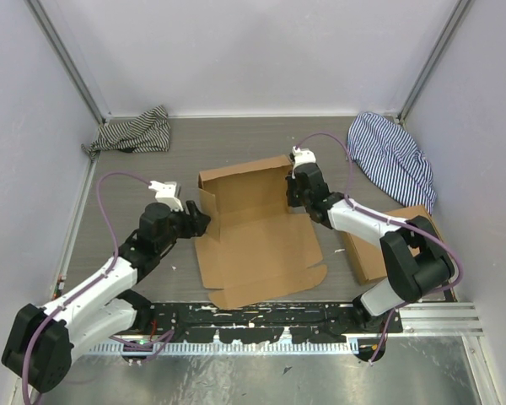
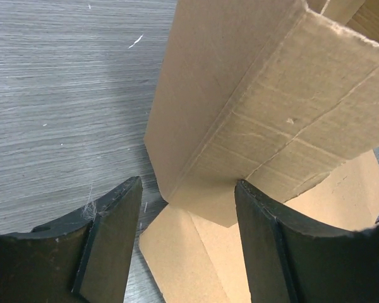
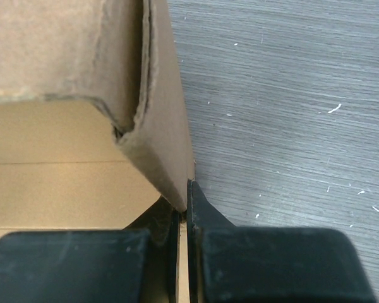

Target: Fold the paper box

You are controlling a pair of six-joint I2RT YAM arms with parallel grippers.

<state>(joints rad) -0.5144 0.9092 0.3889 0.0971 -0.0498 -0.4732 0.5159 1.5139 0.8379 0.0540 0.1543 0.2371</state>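
- My right gripper (image 3: 188,192) is clenched on the right wall of the paper box (image 1: 261,240) (its thin edge sits pinched between my pads).
- My left gripper (image 2: 188,189) stands spread apart at the box's left wall, grasping nothing.
- The box lies in the middle of the table (image 1: 126,181), its back and side walls raised and its front flap flat.

The left arm (image 1: 93,295) at lower left and the right arm (image 1: 363,218) at right, 2 alike, have white link shells between bulky black joints, a looping purple cable (image 1: 118,175) each, small white wrist blocks (image 1: 164,189), and matte black fingers (image 2: 114,240).
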